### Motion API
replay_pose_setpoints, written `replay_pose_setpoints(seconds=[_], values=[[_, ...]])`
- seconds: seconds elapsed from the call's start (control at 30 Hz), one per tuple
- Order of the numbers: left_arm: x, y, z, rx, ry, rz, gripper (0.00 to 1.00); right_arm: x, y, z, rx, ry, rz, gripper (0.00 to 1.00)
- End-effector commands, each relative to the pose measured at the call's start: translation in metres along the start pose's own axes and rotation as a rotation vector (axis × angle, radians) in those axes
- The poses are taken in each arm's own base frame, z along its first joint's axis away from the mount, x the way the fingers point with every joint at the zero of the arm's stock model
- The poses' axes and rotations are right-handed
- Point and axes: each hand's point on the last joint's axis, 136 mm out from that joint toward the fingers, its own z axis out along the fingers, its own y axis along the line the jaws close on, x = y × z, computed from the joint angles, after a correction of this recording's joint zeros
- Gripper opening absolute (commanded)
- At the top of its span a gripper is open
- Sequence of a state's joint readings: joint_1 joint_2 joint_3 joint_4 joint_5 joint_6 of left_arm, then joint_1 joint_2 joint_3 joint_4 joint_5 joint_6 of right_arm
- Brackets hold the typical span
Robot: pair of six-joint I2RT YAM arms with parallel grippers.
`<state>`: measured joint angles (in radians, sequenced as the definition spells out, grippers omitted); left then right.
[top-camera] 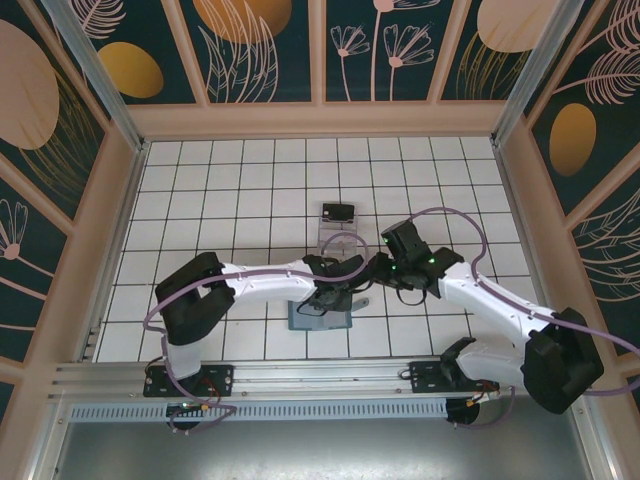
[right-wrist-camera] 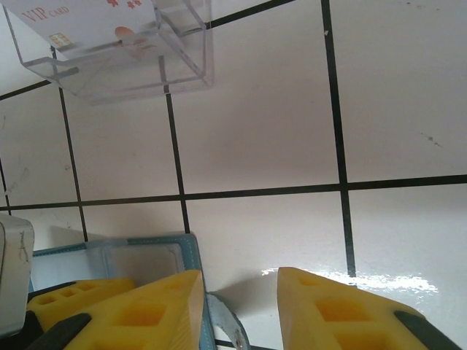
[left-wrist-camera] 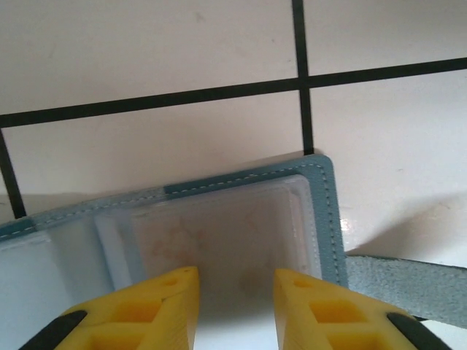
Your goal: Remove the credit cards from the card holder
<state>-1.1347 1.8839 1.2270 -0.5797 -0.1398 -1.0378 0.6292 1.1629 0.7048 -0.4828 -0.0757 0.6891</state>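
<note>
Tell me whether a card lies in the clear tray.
Yes, the right wrist view shows a white card marked VIP CARD lying inside the clear tray.

card holder [left-wrist-camera: 326,211]: soft teal leather-look, matt, stitched edge. inner sleeve [left-wrist-camera: 219,233]: clear plastic, slightly cloudy. strap [left-wrist-camera: 408,288]: grey, suede-like, rough. tray [right-wrist-camera: 186,69]: clear glossy plastic. table [right-wrist-camera: 408,95]: smooth white tiles, glossy.
</note>
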Motion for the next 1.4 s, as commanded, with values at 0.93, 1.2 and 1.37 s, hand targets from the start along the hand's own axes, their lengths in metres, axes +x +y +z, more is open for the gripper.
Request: replay_pose_setpoints(seconds=[0.93, 1.2, 1.37], values=[[0.015, 0.019, 0.010, -0.138, 0.032, 0.041, 0.25, 0.003, -0.013, -0.004, 0.026, 0.005, 0.007, 0.33], [0.005, 0.002, -0.014, 0.014, -0.032, 0.024, 0.21, 0.006, -0.002, -0.005, -0.020, 0.027, 0.005, 0.33], [0.007, 0.001, -0.019, 0.051, -0.030, 0.020, 0.19, 0.013, 0.012, -0.002, -0.070, 0.059, -0.013, 0.33]])
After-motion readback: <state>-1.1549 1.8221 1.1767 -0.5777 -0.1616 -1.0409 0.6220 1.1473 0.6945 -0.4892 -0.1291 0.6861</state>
